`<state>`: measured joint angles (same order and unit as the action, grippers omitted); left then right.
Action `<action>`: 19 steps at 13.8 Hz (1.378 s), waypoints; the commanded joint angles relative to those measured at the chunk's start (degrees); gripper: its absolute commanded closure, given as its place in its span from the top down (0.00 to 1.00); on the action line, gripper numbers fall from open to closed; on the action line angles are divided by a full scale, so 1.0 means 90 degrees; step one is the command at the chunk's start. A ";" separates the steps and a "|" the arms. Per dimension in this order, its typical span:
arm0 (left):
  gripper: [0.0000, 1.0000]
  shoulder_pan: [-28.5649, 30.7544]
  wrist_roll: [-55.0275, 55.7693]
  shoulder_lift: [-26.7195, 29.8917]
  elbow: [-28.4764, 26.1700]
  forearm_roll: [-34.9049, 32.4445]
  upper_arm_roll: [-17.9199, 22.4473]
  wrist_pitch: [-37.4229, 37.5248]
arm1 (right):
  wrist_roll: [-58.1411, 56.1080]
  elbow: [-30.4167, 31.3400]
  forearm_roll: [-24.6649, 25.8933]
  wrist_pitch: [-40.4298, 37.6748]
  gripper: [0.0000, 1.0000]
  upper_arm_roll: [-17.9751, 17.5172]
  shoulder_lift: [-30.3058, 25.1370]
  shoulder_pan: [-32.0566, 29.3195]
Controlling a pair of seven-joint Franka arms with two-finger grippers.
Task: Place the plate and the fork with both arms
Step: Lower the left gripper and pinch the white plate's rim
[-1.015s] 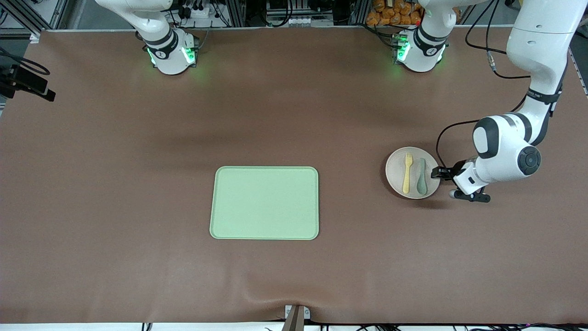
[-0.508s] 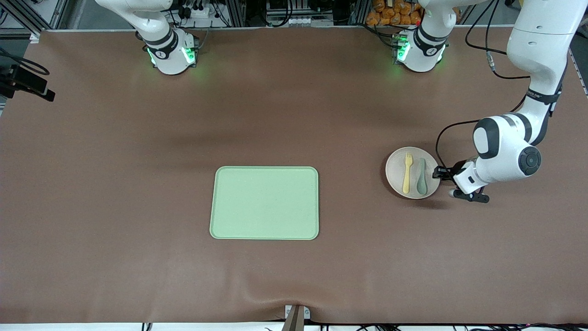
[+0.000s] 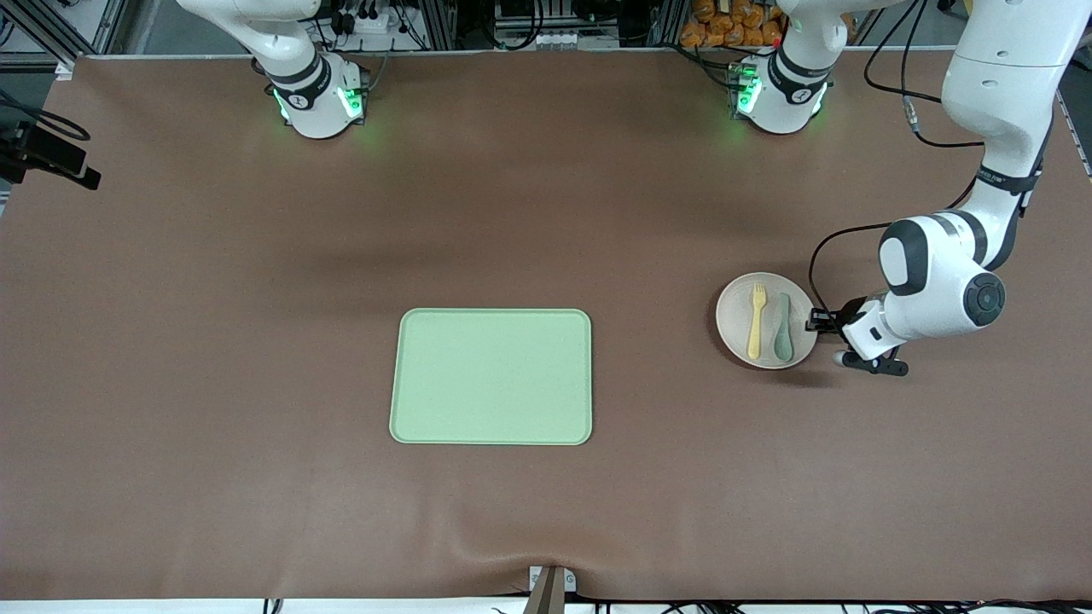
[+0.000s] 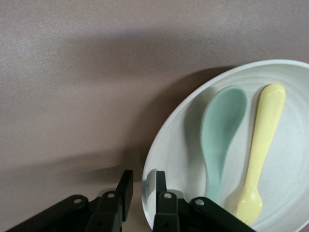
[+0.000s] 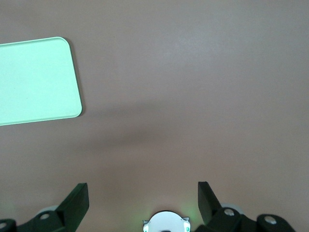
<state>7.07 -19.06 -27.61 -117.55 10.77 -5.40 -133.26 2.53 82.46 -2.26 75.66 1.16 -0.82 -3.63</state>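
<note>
Since the earlier frames the left gripper (image 3: 812,321) has drawn its jaws in around the rim of the plate (image 3: 735,328); one finger sits inside the rim, the other outside, nearly pinching it. The plate rests on the brown bench (image 3: 256,256) toward the left arm's end, carrying the fork (image 3: 756,321) with a grey-green spoon (image 3: 781,327) beside it. A light-green tray (image 3: 491,376) lies mid-bench, well apart. The right gripper (image 5: 143,198) waits high over bare bench, jaws wide apart. Metal framing and cables line the bench edge by the bases. No writing is readable.
</note>
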 commanded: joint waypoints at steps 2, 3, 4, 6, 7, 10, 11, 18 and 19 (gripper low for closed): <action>0.12 0.0044 -0.0187 -0.0048 0.0024 0.0190 -0.0055 -0.0086 | 0.0071 0.0066 -0.0052 0.0011 1.00 -0.0051 -0.0046 -0.0085; 0.08 0.0064 -0.0177 -0.0048 0.0024 0.0190 -0.0055 -0.0086 | 0.0071 0.0066 -0.0061 0.0011 1.00 -0.0051 -0.0046 -0.0085; 0.06 0.0054 -0.0187 -0.0048 0.0024 0.0190 -0.0055 -0.0076 | 0.0071 0.0066 -0.0052 0.0011 1.00 -0.0051 -0.0046 -0.0085; 0.00 0.0044 -0.0187 -0.0048 0.0033 0.0190 -0.0055 -0.0076 | 0.0071 0.0076 -0.0061 0.0011 1.00 -0.0051 -0.0046 -0.0133; 0.00 0.0035 -0.0177 -0.0038 0.0043 0.0190 -0.0055 -0.0076 | 0.0071 0.0076 -0.0061 0.0011 1.00 -0.0051 -0.0046 -0.0134; 0.00 0.0015 -0.0167 -0.0009 0.0072 0.0190 -0.0055 -0.0037 | 0.0071 0.0076 -0.0061 0.0011 1.00 -0.0051 -0.0046 -0.0143; 0.00 0.0015 -0.0158 0.0011 0.0082 0.0190 -0.0084 -0.0027 | 0.0071 0.0076 -0.0061 0.0002 1.00 -0.0051 -0.0046 -0.0134; 0.00 0.0035 -0.0109 0.0040 0.0842 0.0472 -0.0230 0.1005 | 0.0071 0.0076 -0.0061 0.0002 1.00 -0.0051 -0.0046 -0.0143; 0.00 0.0063 -0.0109 0.0030 0.0999 0.0628 -0.0230 0.1318 | 0.0071 0.0076 -0.0061 0.0002 1.00 -0.0051 -0.0046 -0.0143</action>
<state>7.09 -19.41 -27.39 -112.20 13.62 -7.12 -126.93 2.55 82.79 -2.26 75.66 1.27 -0.81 -3.98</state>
